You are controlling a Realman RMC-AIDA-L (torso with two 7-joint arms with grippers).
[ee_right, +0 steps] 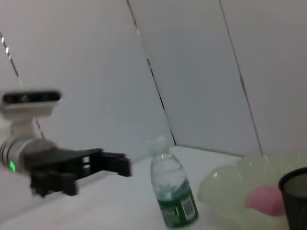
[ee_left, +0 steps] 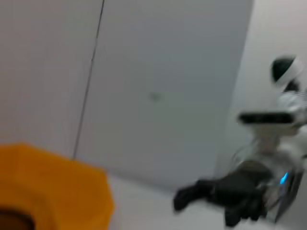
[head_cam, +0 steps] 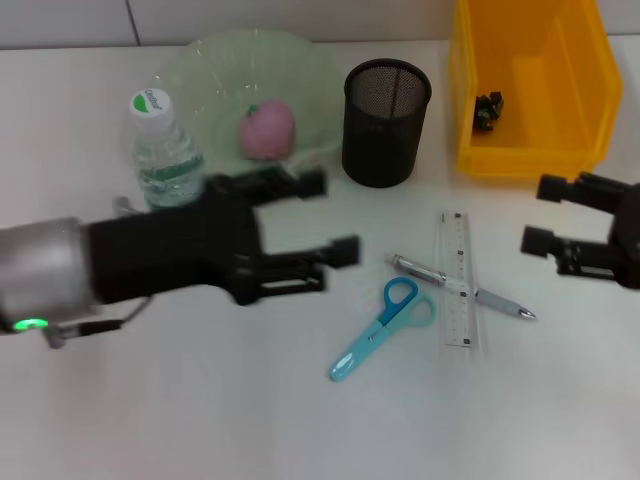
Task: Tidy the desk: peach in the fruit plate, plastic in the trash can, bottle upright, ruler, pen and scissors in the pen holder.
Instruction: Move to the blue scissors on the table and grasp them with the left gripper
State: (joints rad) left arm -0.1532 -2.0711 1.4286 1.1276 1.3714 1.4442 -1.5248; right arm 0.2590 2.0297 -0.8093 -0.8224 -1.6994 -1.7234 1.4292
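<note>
Blue-handled scissors point(head_cam: 382, 329) lay nearest on the white table point(head_cam: 200, 420), beside the clear ruler point(head_cam: 458, 292) with the pen point(head_cam: 462, 287) across it. Left pincer point(head_cam: 330, 218) hovered spread wide and empty; right pincer point(head_cam: 540, 214) hung open at the table's right side. Beyond stood the bottle point(head_cam: 161, 150) upright, the peach point(head_cam: 266, 130) in the fruit plate point(head_cam: 210, 70), pen holder point(head_cam: 385, 122) and yellow trash can point(head_cam: 530, 80).
</note>
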